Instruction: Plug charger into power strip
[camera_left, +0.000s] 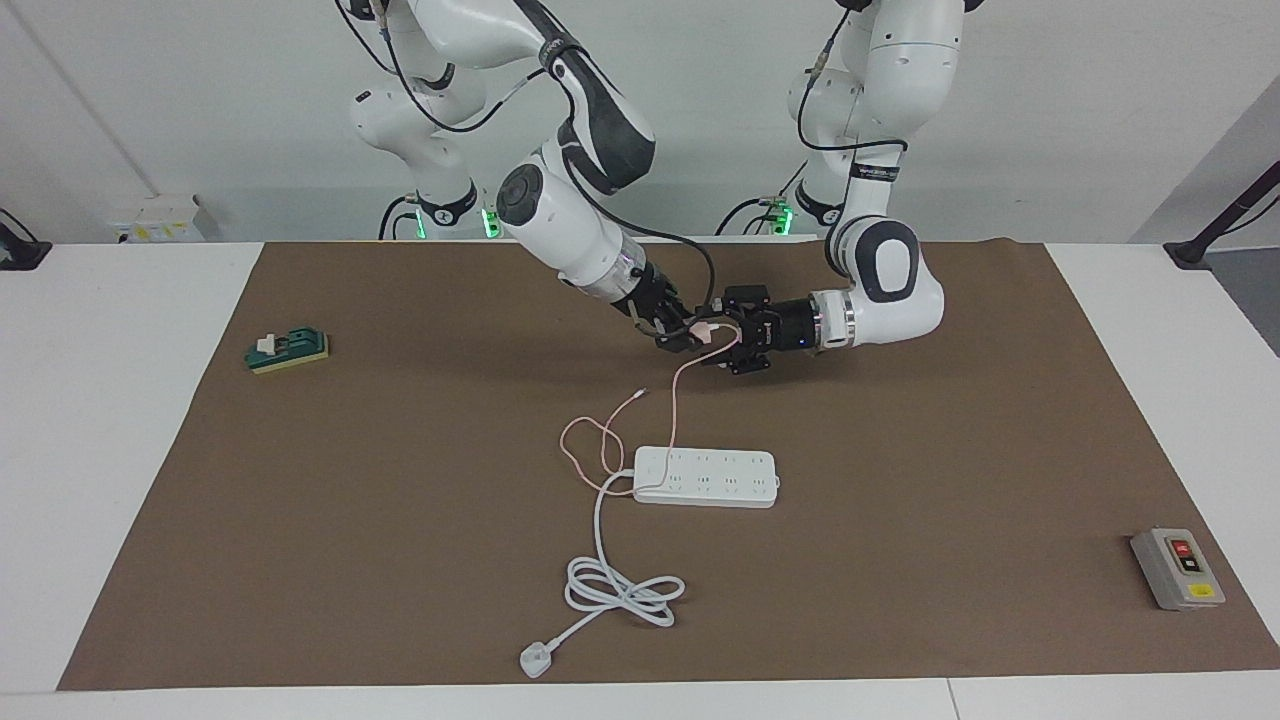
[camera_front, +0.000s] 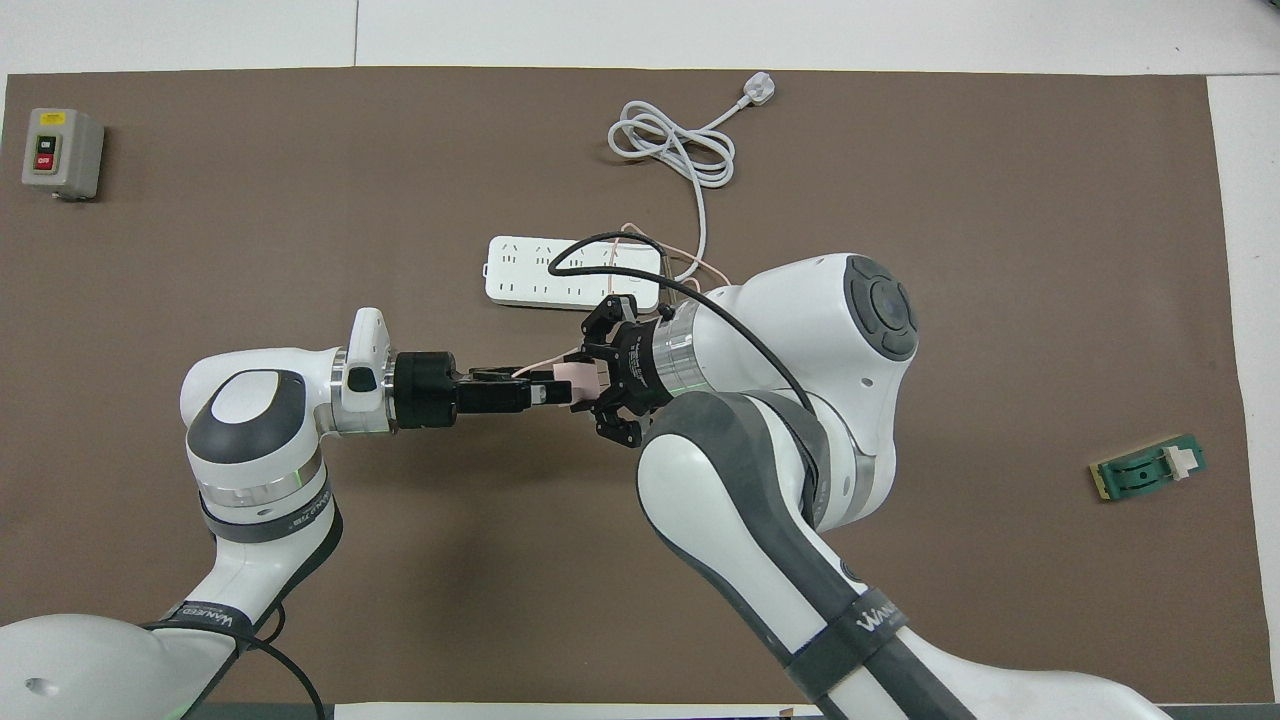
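With the right claw (camera_left: 690, 333) clenching the charger (camera_left: 705, 328) and the left claw (camera_left: 733, 345) gaping around it, a mistimed handover is risking a drop.

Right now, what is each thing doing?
charger: in the air, unplugged, held by right gripper, which is shut on it
left gripper: open around the charger
power strip: flat, nothing plugged in
white plug: loose on the mat
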